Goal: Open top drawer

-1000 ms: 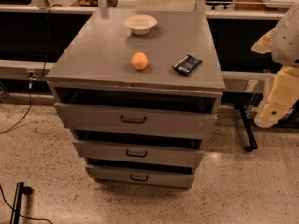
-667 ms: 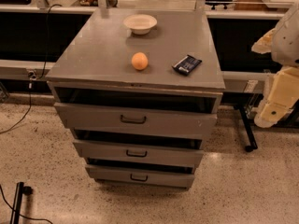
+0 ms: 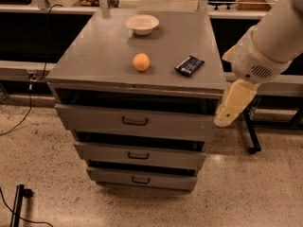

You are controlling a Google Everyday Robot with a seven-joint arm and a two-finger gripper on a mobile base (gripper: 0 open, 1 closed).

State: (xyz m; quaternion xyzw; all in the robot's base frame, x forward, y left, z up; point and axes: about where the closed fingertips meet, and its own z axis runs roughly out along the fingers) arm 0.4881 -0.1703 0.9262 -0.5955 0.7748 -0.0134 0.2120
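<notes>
The grey metal cabinet (image 3: 104,51) has three drawers. The top drawer (image 3: 94,119) is the widest, with a small dark bail handle (image 3: 135,121) at the centre of its front. It stands a little out from the cabinet, with a dark gap above its front. My arm comes in from the upper right. Its cream gripper (image 3: 233,105) hangs down beside the cabinet's right front corner, level with the top drawer's right end and away from the handle.
On the cabinet top lie an orange (image 3: 141,62), a dark snack packet (image 3: 189,65) and a white bowl (image 3: 142,23). Two narrower drawers (image 3: 138,155) sit below, each slightly out. A black stand leg (image 3: 251,136) is on the floor at the right. A cable (image 3: 19,122) runs along the floor at the left.
My arm and gripper have moved left, from well right of the cabinet to its right front corner. The drawers and the things on top have not moved.
</notes>
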